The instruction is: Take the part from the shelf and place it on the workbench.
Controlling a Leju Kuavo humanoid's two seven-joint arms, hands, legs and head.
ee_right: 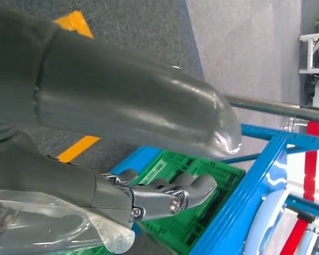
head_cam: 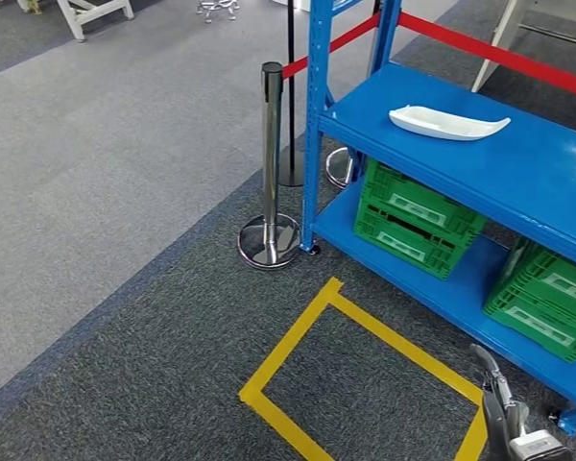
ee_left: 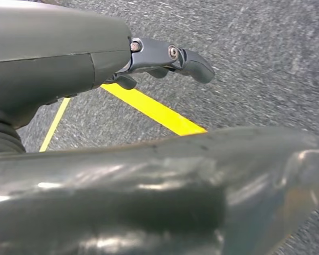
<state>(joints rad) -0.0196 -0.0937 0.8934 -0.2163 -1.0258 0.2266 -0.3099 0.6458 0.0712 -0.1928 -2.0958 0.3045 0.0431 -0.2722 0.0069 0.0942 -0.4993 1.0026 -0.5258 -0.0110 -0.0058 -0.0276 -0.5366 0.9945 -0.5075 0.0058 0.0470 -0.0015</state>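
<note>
**Robot hands empty, part lying on the shelf**

The right robot hand (head_cam: 514, 423) sits low at the near right of the head view, over the dark carpet by the corner of the yellow tape square (head_cam: 357, 322). In the right wrist view the right robot hand (ee_right: 150, 196) holds nothing; its fingers (ee_right: 190, 191) are extended and lightly curved, apart from the thumb. Beyond them are a green crate (ee_right: 198, 207) and the blue frame of the shelf (ee_right: 246, 196).

The left robot hand (ee_left: 150, 58) hangs above the carpet in the left wrist view, fingers (ee_left: 190, 61) stretched out with nothing between them, a strip of yellow tape (ee_left: 158, 111) on the floor beneath.

The part (head_cam: 448, 122) (a long, white, curved piece) lies flat on the upper deck of the blue shelf (head_cam: 502, 163), well apart from both hands. On the lower deck stand two stacks of green crates (head_cam: 416, 216), one under the part and the other (head_cam: 546, 298) further right, tilted. A chrome stanchion post (head_cam: 271, 163) stands just beside the shelf's front upright, and a red barrier belt (head_cam: 488, 53) runs behind the shelf.
</note>
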